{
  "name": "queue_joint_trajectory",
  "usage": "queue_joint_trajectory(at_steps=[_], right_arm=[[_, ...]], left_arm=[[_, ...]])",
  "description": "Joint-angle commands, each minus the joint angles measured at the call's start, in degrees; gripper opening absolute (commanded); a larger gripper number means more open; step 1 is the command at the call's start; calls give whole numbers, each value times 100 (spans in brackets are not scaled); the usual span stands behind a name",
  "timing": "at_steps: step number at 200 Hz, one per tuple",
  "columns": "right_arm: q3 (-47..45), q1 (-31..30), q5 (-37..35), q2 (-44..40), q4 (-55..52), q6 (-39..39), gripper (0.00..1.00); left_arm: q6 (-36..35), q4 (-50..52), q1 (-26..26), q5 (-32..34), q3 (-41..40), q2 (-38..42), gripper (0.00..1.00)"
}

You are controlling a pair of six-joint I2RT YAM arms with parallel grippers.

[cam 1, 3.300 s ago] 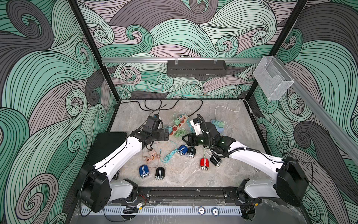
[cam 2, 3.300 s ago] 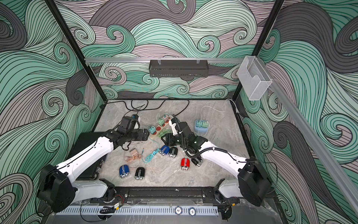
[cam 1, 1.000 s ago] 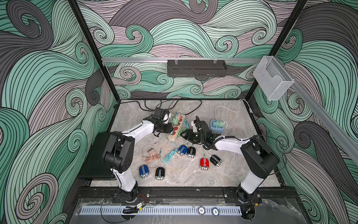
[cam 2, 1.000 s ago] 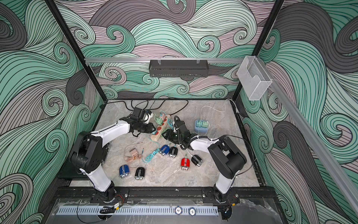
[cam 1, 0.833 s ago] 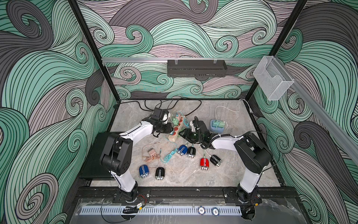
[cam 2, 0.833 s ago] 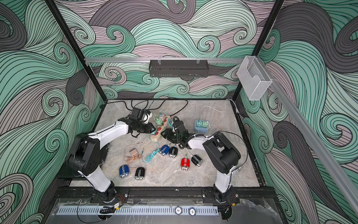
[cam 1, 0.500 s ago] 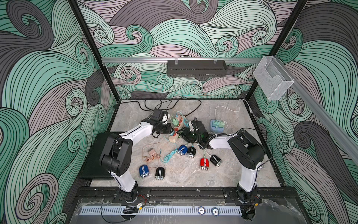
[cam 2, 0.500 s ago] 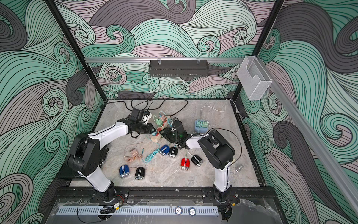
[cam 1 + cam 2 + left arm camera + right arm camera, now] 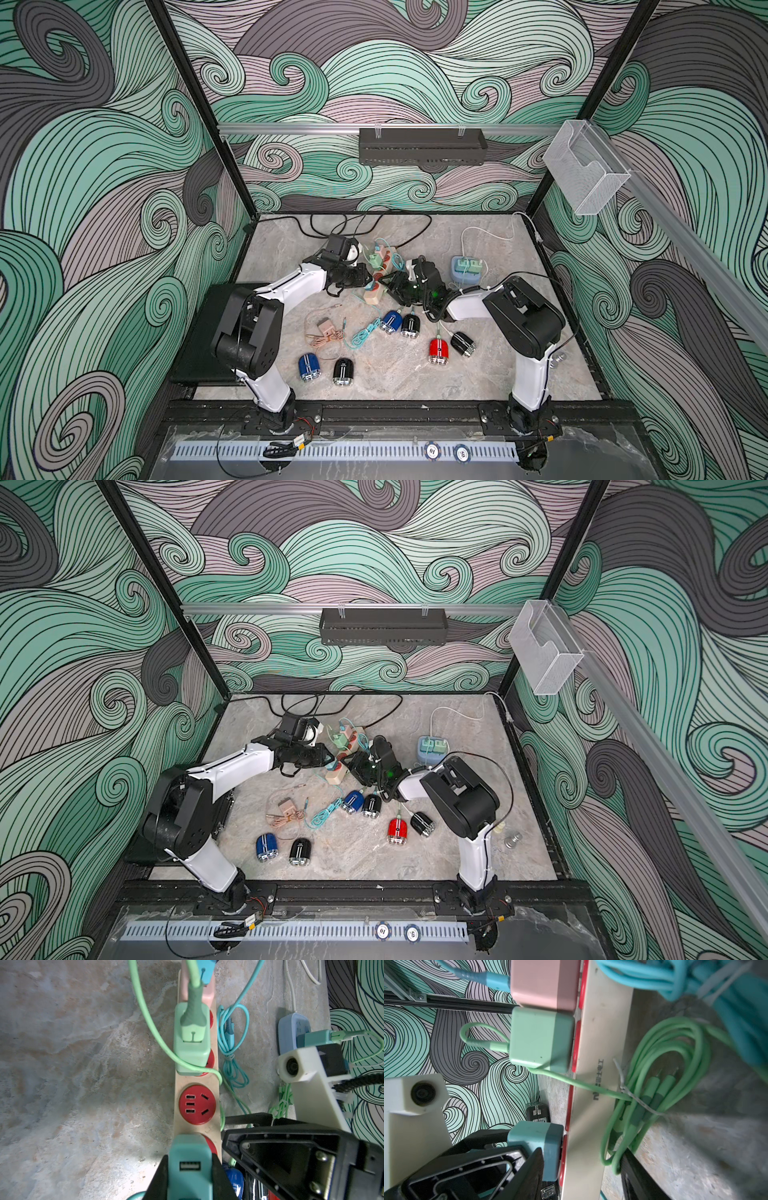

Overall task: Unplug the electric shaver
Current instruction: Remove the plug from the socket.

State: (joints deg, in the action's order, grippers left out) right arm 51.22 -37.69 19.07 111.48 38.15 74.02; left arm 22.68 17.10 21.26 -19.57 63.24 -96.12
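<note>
Beige power strip point(image 9: 379, 277) taken as my reference throughout.

Changes noted: a few seconds back both my arms lay stretched low toward the strip. Their elbows now stand folded high, and my left gripper point(image 9: 190, 1178) has moved to the strip's end that faces my bases. Over the last second only my right elbow has swung further in.

Left fingers point(image 9: 160, 1180) are clamped on the teal adapter point(image 9: 190, 1153), which is seated in the strip's end socket with its USB port showing bare. My right gripper point(image 9: 400, 286) is at the strip's other flank. Its fingers point(image 9: 633, 1178) stand parted at the strip's side – whether they bear on it I cannot tell.

Containers: a black wire basket point(image 9: 422, 146) hangs on the wall beyond the strip, its contents not visible to me. A clear bin point(image 9: 584, 166) hangs on the rail further off, and the wall pattern shows through it.

Count at the strip: three adapters, being the pink adapter point(image 9: 197, 987), the green adapter point(image 9: 192, 1043) and the teal one. One red socket point(image 9: 197, 1104) stands open between the last two.

Electric shavers, six, all on the marble on my bases' side of the strip: two blue point(image 9: 391, 321) point(image 9: 308, 367), three black point(image 9: 410, 325) point(image 9: 462, 343) point(image 9: 343, 371), one red point(image 9: 438, 350). Which one is wired to the strip I cannot tell.

One blue strip point(image 9: 465, 268) sits beyond my right gripper from the beige strip, carrying two green plugs. To the left of the shavers nearest the beige strip lie two loose cable bundles – a teal bundle point(image 9: 361, 334) and a pink bundle point(image 9: 326, 330).
</note>
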Motion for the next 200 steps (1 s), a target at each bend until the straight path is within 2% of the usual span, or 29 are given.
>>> queue_joint_trajectory(at_steps=[1, 59, 105, 178, 200], right_arm=[[-87, -10, -132, 117, 141, 220, 59], [53, -1, -124, 248, 176, 226, 62], [126, -2, -173, 383, 427, 388, 60], [-308, 100, -488, 233, 826, 614, 35], [-498, 111, -574, 268, 1120, 723, 32]], left_arm=[[109, -296, 37, -239, 92, 286, 6], [122, -281, 62, -358, 74, 320, 6], [180, -300, 142, -415, 63, 260, 6], [190, -178, 124, -308, 1, 404, 5], [382, -263, 99, -349, -5, 468, 5]])
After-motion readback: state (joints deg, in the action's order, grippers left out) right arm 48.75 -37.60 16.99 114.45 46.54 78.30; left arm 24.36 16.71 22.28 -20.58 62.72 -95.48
